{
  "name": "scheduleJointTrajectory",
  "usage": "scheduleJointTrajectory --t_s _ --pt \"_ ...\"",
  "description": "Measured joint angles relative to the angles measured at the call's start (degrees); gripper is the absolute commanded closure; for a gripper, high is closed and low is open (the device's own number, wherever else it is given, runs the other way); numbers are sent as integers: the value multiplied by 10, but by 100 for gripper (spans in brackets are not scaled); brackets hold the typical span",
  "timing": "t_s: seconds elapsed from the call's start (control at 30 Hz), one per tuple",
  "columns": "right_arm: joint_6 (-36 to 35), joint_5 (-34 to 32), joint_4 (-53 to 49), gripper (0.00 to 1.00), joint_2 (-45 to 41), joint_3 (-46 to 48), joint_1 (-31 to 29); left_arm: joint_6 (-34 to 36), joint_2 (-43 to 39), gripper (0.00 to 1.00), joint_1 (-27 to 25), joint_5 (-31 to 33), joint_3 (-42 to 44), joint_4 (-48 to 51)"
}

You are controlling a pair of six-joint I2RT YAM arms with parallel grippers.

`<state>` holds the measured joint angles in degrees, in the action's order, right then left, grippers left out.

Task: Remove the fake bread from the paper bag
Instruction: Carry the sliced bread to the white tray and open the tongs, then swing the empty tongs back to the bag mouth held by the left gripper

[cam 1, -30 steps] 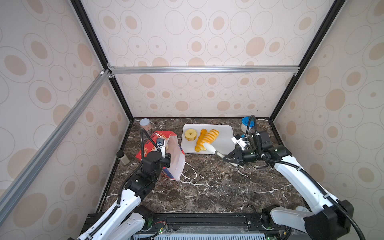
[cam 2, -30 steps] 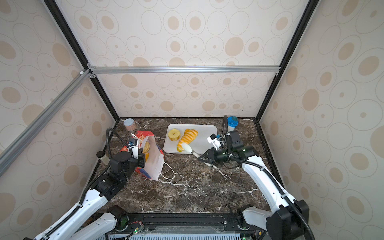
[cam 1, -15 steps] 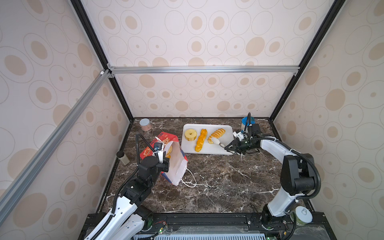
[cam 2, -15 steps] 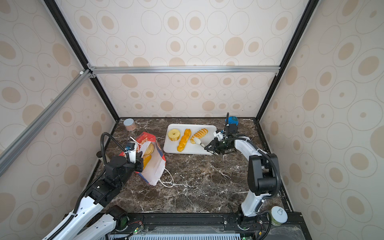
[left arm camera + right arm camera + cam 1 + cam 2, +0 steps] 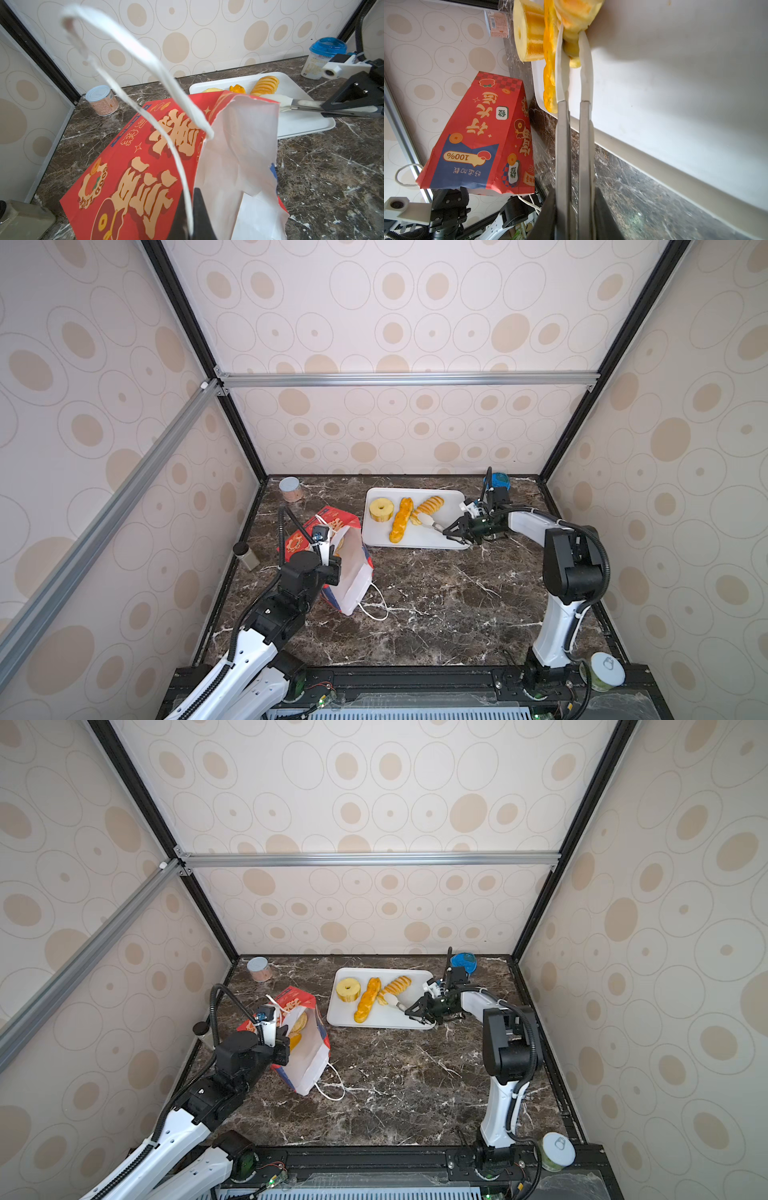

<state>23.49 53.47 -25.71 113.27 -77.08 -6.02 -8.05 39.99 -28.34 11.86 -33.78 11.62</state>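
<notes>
Fake bread [image 5: 399, 527] sits in two places. In both top views a ring [image 5: 381, 509], a twisted orange stick [image 5: 402, 510] and a ridged loaf [image 5: 431, 504] lie side by side on a white tray [image 5: 415, 541] at the back of the marble worktop [image 5: 436, 605]. The right hand [image 5: 451, 530] is clamped on a pair of tongs [image 5: 430, 523], whose white tips reach the near end of the ridged loaf. The paper bag [image 5: 353, 576] leans tilted on the worktop left of the tray, mouth open, with the left hand [image 5: 333, 566] at its rim. In a top view more fake bread [image 5: 300, 1022] shows inside the bag's white lining. A can [image 5: 289, 489] and a blue-lidded jar [image 5: 498, 481] stand near the back corners.

Left wrist view: the left hand [image 5: 190, 218] is closed narrow on the bag's white cord handle [image 5: 145, 62], which runs down between its dark fingers [image 5: 202, 216]. The red printed side of the paper bag [image 5: 135, 166] fills the foreground, and the tray [image 5: 301, 124] lies beyond it.

Right wrist view: the right hand [image 5: 574, 220] grips the tongs [image 5: 572, 135], their tips on either side of the ridged loaf [image 5: 577, 18] and touching it. The stick [image 5: 549, 62] lies just beside the loaf and the ring [image 5: 527, 35] beyond it, all on the tray [image 5: 675, 83]. The paper bag [image 5: 477, 135] is just beside the tray's edge
</notes>
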Motion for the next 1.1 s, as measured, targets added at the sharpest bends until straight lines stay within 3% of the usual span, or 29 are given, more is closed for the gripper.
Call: scheduleJointTrajectory --t_s 0.17,0.37,0.93,1.1 --pt "-4 8 -3 63 10 -9 1 0 2 100 0 -3 0 1" --pt "-5 2 -9 54 -15 12 1 0 -1 100 0 -5 -9 14" --pt "-16 -26 -58 52 -204 163 -3 6 27 100 0 -42 -47 39" --pt "-10 -38 -81 52 -297 169 -63 14 42 100 0 -70 -52 39"
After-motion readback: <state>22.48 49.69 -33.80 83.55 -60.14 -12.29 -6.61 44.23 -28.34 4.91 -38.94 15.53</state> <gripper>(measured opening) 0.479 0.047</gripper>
